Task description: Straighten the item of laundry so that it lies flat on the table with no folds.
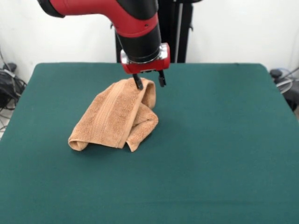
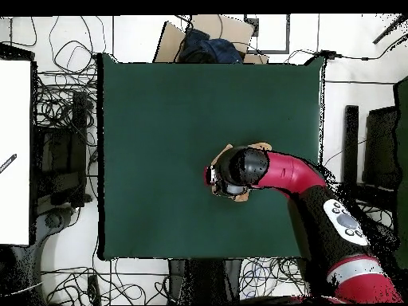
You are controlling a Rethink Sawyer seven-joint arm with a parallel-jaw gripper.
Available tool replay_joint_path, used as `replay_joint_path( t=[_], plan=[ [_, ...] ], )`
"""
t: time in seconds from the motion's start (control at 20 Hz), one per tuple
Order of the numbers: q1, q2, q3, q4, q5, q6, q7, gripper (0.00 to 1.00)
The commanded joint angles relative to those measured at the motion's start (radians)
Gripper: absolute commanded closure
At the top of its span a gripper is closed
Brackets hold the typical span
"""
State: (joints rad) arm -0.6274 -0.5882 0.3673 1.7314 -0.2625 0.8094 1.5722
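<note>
The orange-tan towel [image 1: 115, 117] is seen crumpled and folded over itself left of centre on the green table [image 1: 224, 140], while the gripper [image 1: 149, 81], its two fingers spread apart, is held at the towel's raised upper edge without clasping it.

We see a towel [image 1: 117, 119] of looped terry cloth, rough and matt, with a smoother woven band running along it near the middle of the frame. The table [image 1: 219, 140] wears a dark green, felt-like cloth, matt and even, without sheen. The arm [image 1: 119, 18] at the upper centre has a glossy red shell, like hard plastic, and smooth black parts with soft highlights. The gripper [image 1: 149, 82] fingers look black and dull; we cannot tell their material.
</note>
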Motion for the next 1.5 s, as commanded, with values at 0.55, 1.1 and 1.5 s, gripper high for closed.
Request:
replay_joint_path(
  t=[0.55, 1.1, 1.5],
  plan=[
    [0.025, -0.05, 0.041, -0.033, -0.153, -0.066, -0.059, 0.0],
    [0.063, -0.013, 0.005, -0.001, -0.23, -0.161, 0.029, 0.0],
    [0.059, 0.0, 0.013, -0.012, -0.223, -0.154, 0.017, 0.0]
  ],
)
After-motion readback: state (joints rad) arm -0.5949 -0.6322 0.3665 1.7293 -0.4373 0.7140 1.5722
